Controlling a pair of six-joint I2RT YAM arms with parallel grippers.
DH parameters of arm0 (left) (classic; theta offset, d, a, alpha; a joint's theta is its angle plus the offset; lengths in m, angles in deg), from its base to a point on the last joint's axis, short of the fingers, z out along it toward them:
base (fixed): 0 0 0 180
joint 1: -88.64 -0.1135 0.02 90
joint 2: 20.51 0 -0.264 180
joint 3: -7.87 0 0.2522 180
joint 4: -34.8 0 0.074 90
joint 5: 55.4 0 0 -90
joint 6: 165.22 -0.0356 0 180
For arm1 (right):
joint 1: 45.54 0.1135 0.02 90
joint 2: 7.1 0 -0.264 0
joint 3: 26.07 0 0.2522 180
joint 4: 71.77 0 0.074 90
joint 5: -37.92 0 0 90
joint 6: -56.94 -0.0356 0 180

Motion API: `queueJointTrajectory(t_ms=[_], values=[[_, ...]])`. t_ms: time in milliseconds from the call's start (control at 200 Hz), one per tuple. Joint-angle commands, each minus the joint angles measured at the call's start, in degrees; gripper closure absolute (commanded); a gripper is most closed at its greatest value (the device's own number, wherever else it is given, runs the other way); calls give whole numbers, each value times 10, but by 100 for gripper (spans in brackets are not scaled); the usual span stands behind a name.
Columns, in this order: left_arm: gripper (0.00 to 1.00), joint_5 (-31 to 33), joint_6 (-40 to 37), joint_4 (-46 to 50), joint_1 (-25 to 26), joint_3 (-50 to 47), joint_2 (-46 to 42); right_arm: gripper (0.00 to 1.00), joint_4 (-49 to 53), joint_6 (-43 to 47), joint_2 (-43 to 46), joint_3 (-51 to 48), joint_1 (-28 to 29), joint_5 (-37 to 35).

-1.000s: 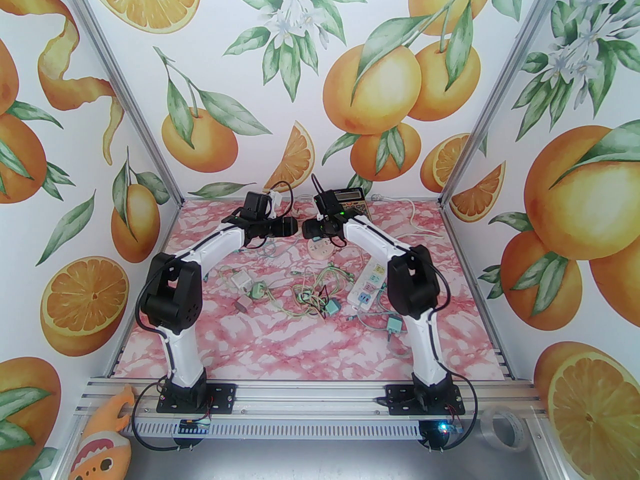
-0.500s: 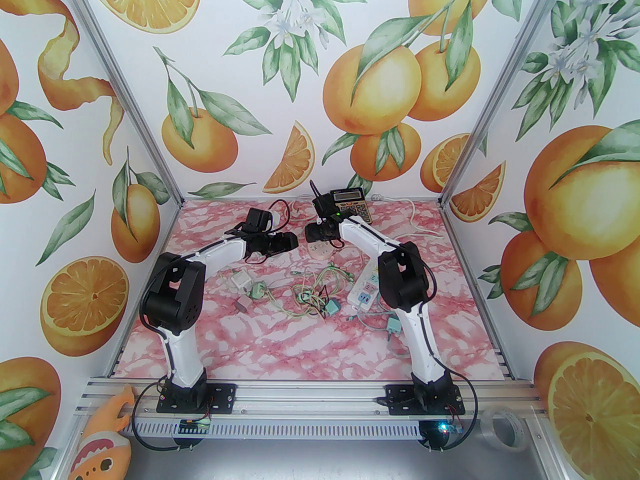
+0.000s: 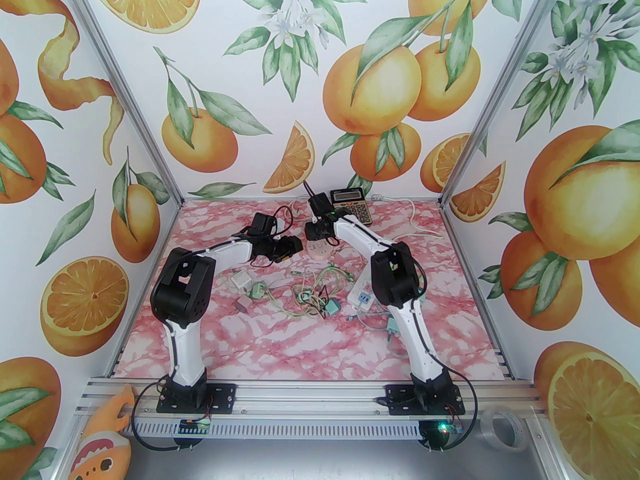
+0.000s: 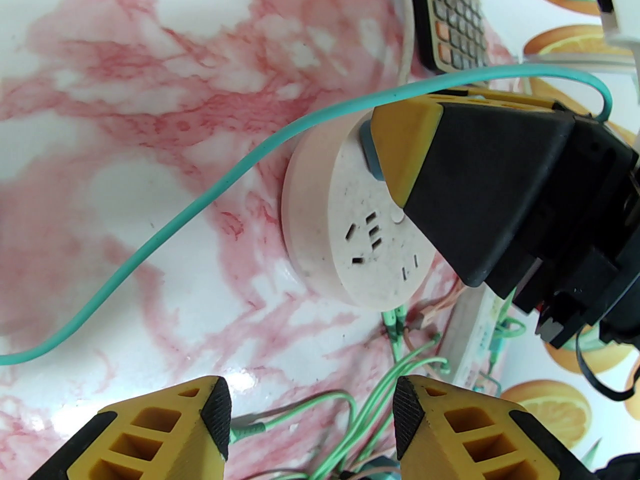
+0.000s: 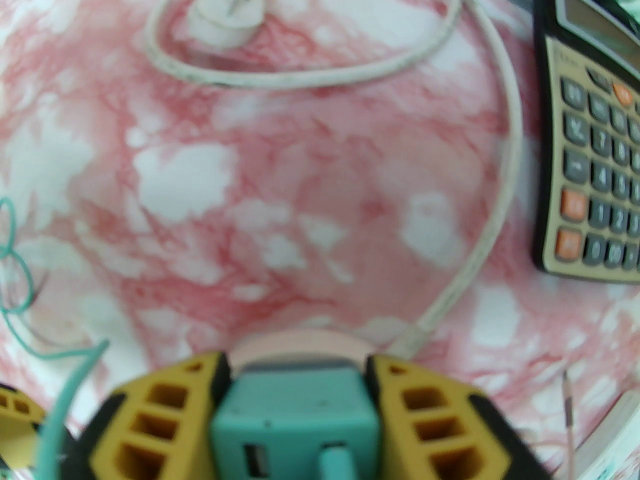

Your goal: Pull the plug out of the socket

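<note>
Right wrist view: plug, a teal block, at 6 o'clock of frame. The right gripper clamps it, jaws closed onto its two flanks. It is seated in the round pink socket, at the 1 o'clock rim of the socket's face in the left wrist view. In the top view the pair sits toward 12 o'clock on the table.

Risk: the socket looks loose and nothing pins it. The left gripper hovers at its 9 o'clock, jaws wide apart, empty, clear of it. A pull could lift socket and plug together. An off-axis pull could bind the prongs. The teal cable, trailing toward 8 o'clock, may drag.

Orientation, judged: long axis stands out of the socket face, prongs inward, USB-and-cable end toward the right wrist camera.

Calculator at 2 o'clock.
</note>
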Motion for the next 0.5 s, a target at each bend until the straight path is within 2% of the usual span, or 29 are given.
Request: queueJointTrajectory(t_ms=[0,160,305,430,495], values=[[43,-8,15,-26,2,-8,9,65,6,-8,20,-10,12,-33],[44,-16,40,-47,3,-13,20,68,17,-104,59,-41,26,-56],[46,-24,56,-71,3,-26,24,69,-13,-214,100,-105,33,-43],[53,-31,61,-87,9,-34,29,68,-23,-262,108,-124,37,-49],[53,-31,62,-88,15,-34,36,68,-16,-270,102,-119,37,-53]])
